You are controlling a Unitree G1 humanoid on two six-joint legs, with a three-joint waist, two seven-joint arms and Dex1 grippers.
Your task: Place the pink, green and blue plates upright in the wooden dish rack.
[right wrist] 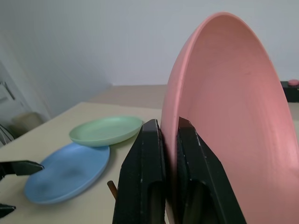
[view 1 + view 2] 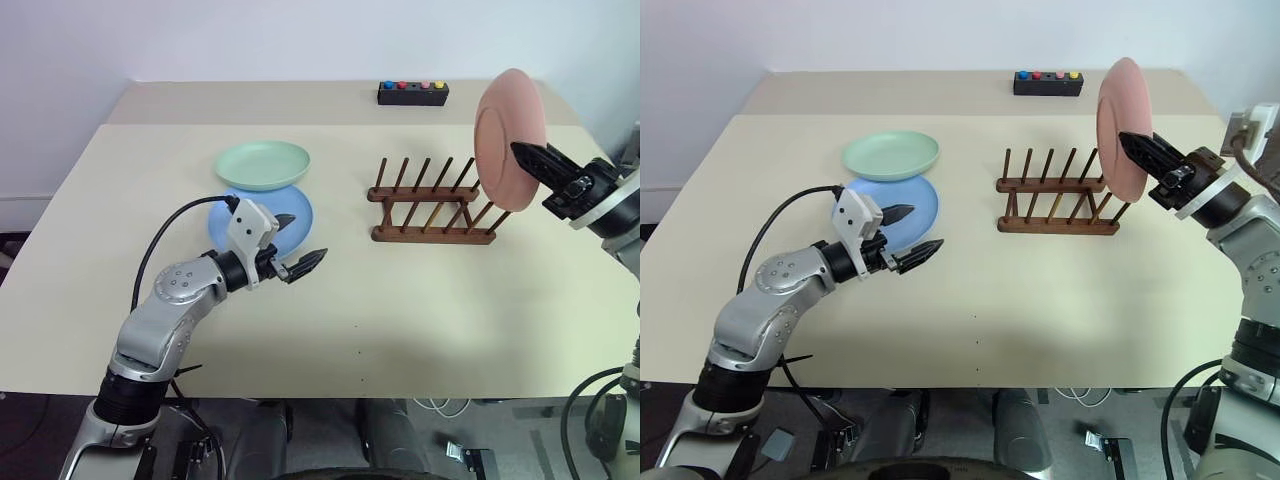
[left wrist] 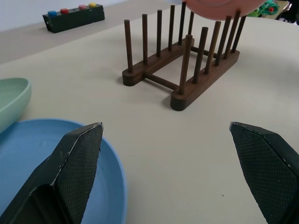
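Observation:
My right gripper (image 2: 522, 155) is shut on the rim of the pink plate (image 2: 505, 135), which it holds upright in the air over the right end of the wooden dish rack (image 2: 435, 205). The rack's pegs stand empty. On the table to the rack's left, the green plate (image 2: 263, 165) lies flat, its edge overlapping the blue plate (image 2: 296, 205). My left gripper (image 2: 308, 237) hovers open at the blue plate's near right edge, pointing toward the rack (image 3: 182, 60), nothing between its fingers.
A small black box with coloured buttons (image 2: 412, 92) sits at the back of the table, behind the rack. Bare beige tabletop (image 2: 420, 310) stretches in front of the rack and plates to the near edge.

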